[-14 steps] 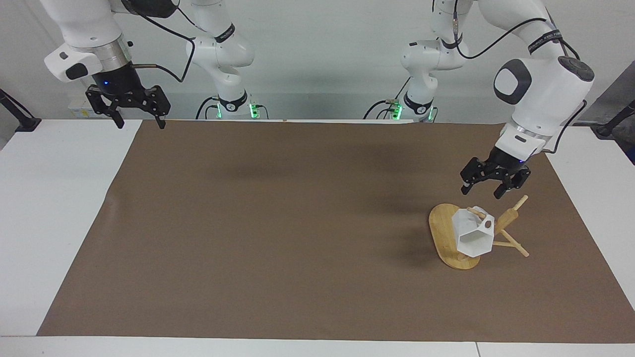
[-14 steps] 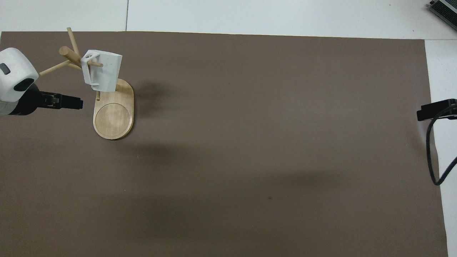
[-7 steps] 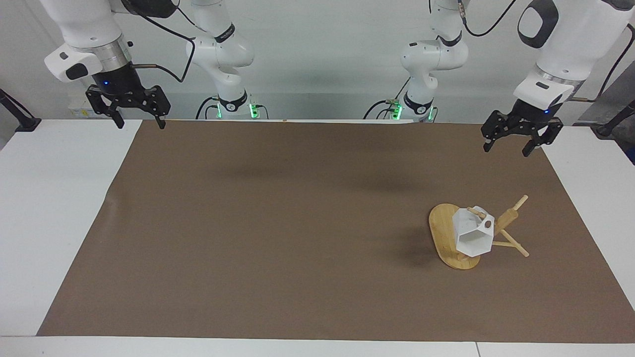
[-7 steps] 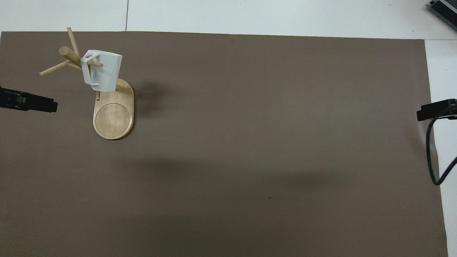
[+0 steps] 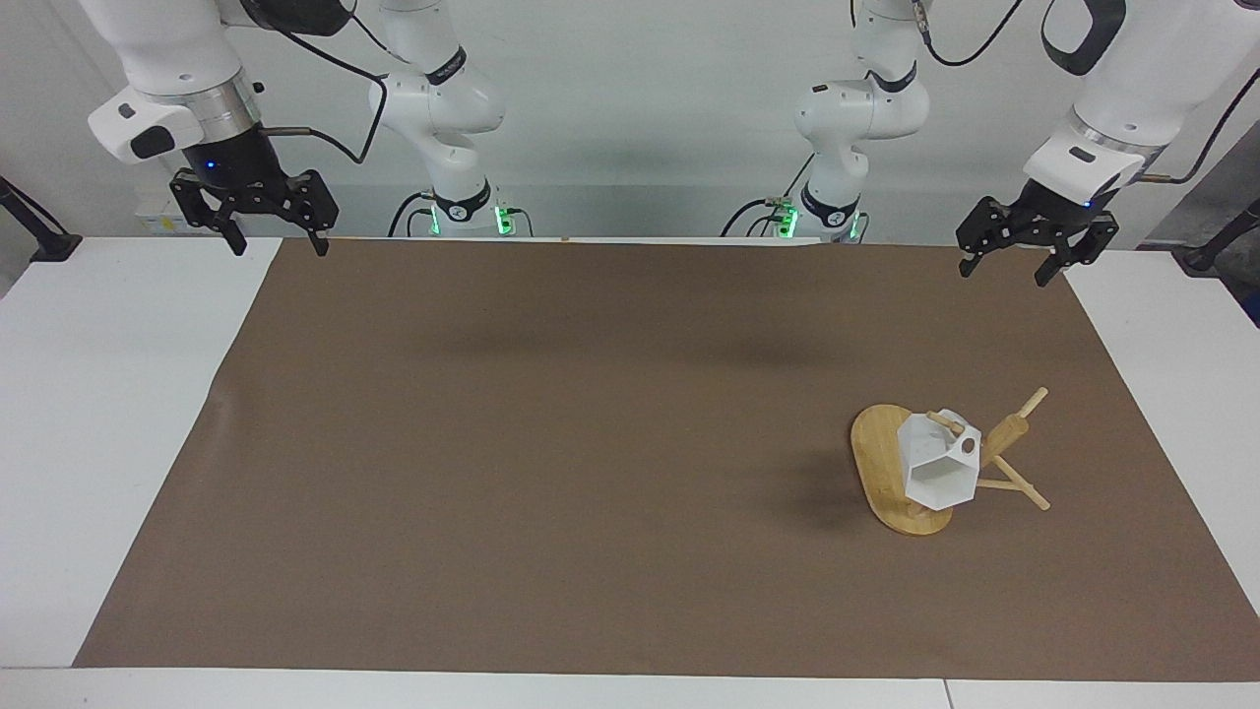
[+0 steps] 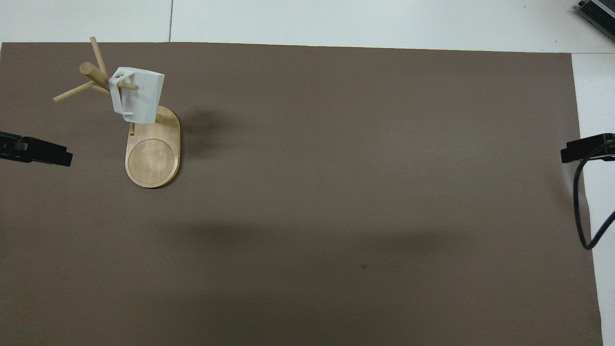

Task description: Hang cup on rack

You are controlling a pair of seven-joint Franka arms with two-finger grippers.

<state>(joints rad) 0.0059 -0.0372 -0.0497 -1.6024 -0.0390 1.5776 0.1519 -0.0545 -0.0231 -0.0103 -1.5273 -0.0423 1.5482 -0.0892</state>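
Left end effector [image 6: 36, 151]: overhead view cuts it off at the frame edge; only a dark tip shows.
Right end effector [image 6: 587, 148]: likewise clipped at the edge.
Rack [image 5: 891, 473]: post largely hidden by the cup [image 5: 940, 468] in the facing view.
Arms: upper links cropped at the top of the facing view.

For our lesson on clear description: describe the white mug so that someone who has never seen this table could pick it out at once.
On the brown paper sheet covering the table, toward the left arm's end, stands a light bamboo mug rack with an oval base. Hanging by its pierced handle on one thin peg is the small matte white faceted cup, the only white thing on the sheet.
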